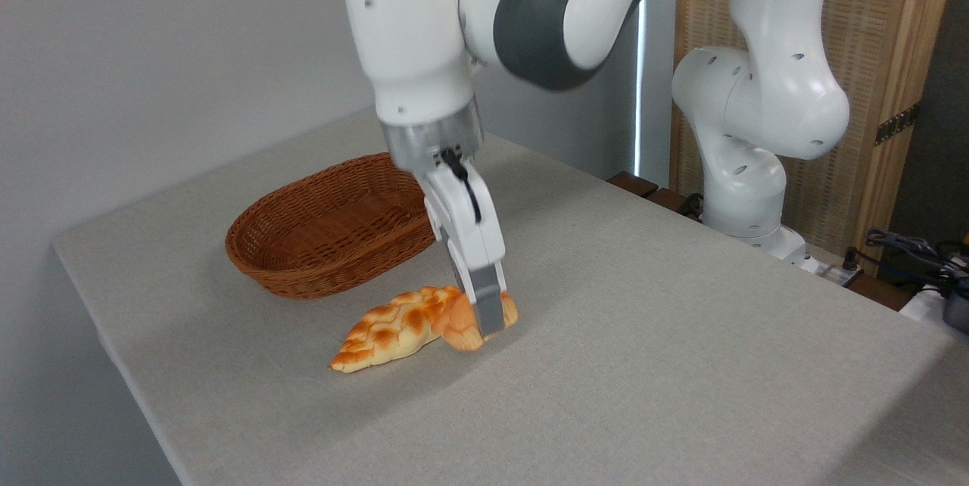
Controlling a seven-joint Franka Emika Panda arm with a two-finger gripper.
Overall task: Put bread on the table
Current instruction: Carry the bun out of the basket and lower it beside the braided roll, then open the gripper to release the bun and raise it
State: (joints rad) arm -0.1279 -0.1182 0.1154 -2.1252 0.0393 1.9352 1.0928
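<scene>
The bread (463, 325), a small orange-brown bun, is low over the light grey table (643, 334), at or just above the cloth. My gripper (488, 319) comes down from above and is opening around the bread, and its near grey finger covers the bun's middle. The bun presses against the right end of a longer pale braided loaf (390, 328) that lies flat on the cloth.
A brown oval wicker basket (329, 232) stands behind and to the left of the loaf, and nothing shows inside it. The arm's white base (746, 168) stands at the far right edge, with cables (916, 251) beyond it. The table's left edge runs close to the basket.
</scene>
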